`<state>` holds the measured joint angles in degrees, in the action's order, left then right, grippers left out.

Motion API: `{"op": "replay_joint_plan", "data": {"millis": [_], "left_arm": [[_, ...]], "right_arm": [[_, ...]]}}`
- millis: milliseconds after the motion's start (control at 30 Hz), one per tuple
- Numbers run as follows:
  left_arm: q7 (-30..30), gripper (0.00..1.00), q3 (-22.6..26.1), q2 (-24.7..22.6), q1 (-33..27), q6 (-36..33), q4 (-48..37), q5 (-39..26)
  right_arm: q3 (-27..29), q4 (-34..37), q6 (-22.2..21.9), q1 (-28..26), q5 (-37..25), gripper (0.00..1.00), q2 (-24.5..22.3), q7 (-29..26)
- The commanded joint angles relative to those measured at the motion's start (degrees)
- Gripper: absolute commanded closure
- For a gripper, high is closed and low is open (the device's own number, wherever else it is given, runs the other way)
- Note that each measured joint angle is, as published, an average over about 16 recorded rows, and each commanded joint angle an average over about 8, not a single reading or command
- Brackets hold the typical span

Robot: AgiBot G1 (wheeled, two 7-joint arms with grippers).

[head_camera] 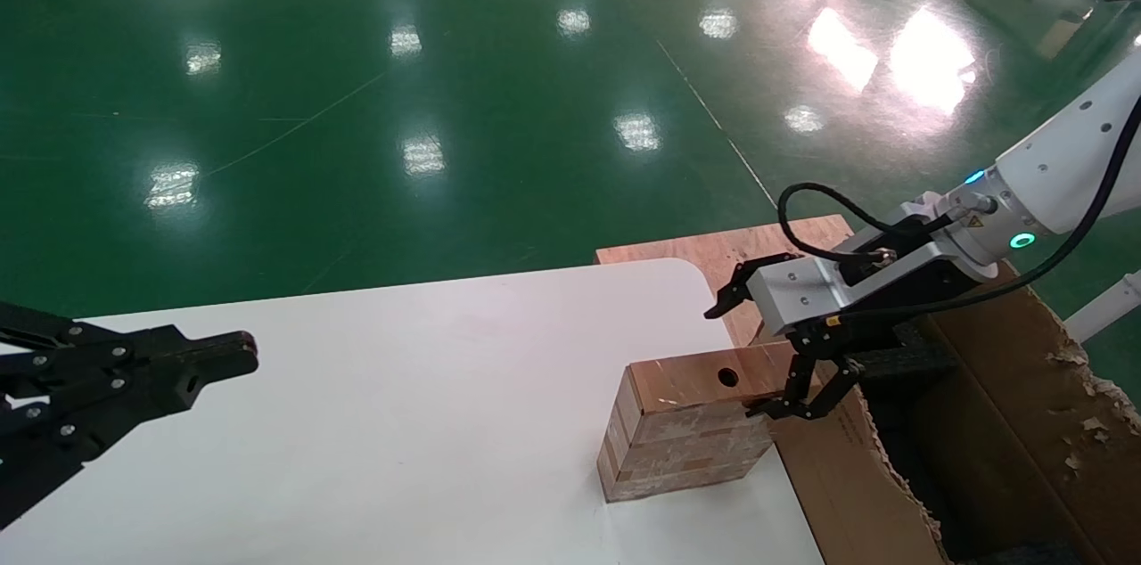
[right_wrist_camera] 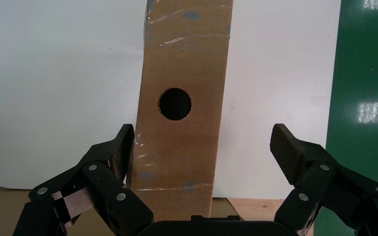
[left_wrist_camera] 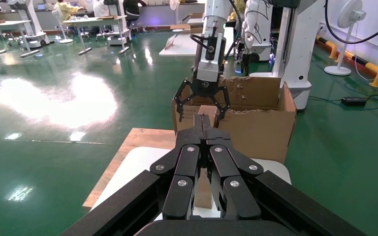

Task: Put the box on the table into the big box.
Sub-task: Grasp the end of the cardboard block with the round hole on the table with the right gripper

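Head view | right hand (head_camera: 754, 349) spread wide astride box (head_camera: 682, 431) end | left hand (head_camera: 209, 360) clenched, parked over table (head_camera: 383, 422)

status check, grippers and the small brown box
Right gripper open, straddling small brown holed box on white table. Left gripper shut, parked. Nothing blocking.

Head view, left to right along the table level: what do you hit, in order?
left gripper, shut, over the table's left edge → bare white table → the box standing near the table's right edge → right gripper, open, around the box's far end → the big box, off the table's right side.
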<state>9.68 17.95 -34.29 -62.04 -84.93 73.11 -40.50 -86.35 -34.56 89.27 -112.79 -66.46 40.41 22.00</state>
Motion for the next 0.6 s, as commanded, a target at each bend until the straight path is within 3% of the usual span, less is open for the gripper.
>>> {"op": "replay_joint_plan", "data": {"millis": [33, 300, 333, 600], "left_arm": [[0.0, 1.0, 0.0, 0.0, 0.0, 0.0, 0.0, 0.0], [0.0, 1.0, 0.0, 0.0, 0.0, 0.0, 0.0, 0.0], [0.0, 1.0, 0.0, 0.0, 0.0, 0.0, 0.0, 0.0], [0.0, 1.0, 0.0, 0.0, 0.0, 0.0, 0.0, 0.0]], "right_arm": [[0.1, 0.0, 0.1, 0.1, 0.0, 0.0, -0.2, 0.0], [0.2, -0.1, 0.4, 0.5, 0.2, 0.0, -0.5, 0.0], [0.2, -0.1, 0.4, 0.5, 0.2, 0.04, -0.5, 0.0], [0.3, -0.2, 0.5, 0.7, 0.3, 0.96, -0.7, -0.1]]}}
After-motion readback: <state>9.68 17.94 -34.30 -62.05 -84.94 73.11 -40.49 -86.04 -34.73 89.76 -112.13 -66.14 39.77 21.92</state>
